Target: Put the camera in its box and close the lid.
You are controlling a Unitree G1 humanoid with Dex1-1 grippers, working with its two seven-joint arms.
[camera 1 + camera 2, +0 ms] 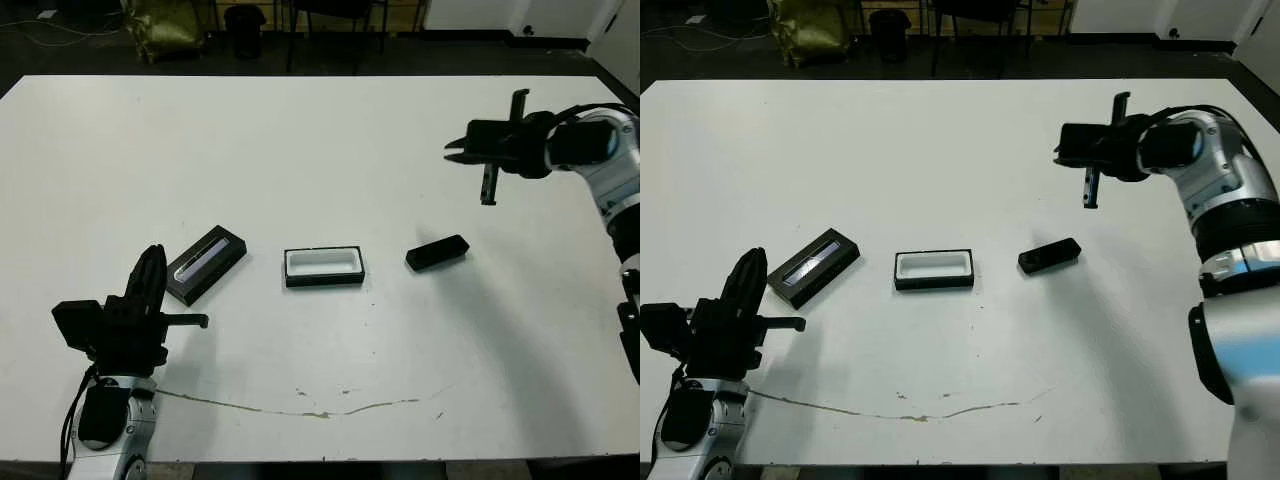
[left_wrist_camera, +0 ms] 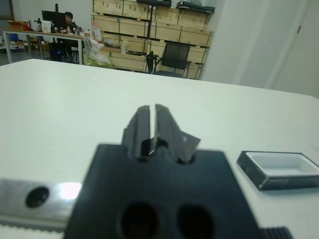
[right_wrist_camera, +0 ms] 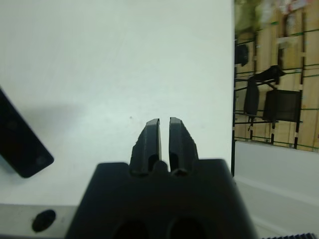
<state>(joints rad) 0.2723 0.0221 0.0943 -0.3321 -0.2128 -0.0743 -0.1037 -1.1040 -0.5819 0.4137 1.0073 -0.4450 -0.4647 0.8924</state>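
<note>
The box (image 1: 323, 266), a shallow black tray with white lining, lies open-topped at the table's middle. To its left rests the lid (image 1: 207, 264), black with a pale strip, lying at an angle. The camera (image 1: 437, 253), a plain black bar, lies to the right of the box. My left gripper (image 1: 152, 258) is shut and empty, near the table's front left, just short of the lid's near end. My right gripper (image 1: 451, 152) is shut and empty, held above the table beyond the camera. The right wrist view shows the camera's end (image 3: 20, 142) beside those fingers (image 3: 149, 134).
A thin brownish mark (image 1: 300, 408) runs across the table near its front edge. Beyond the far edge stand chairs, a dark bin (image 1: 245, 25) and a yellowish bag (image 1: 165, 28). A person (image 2: 67, 20) sits at a distant desk in the left wrist view.
</note>
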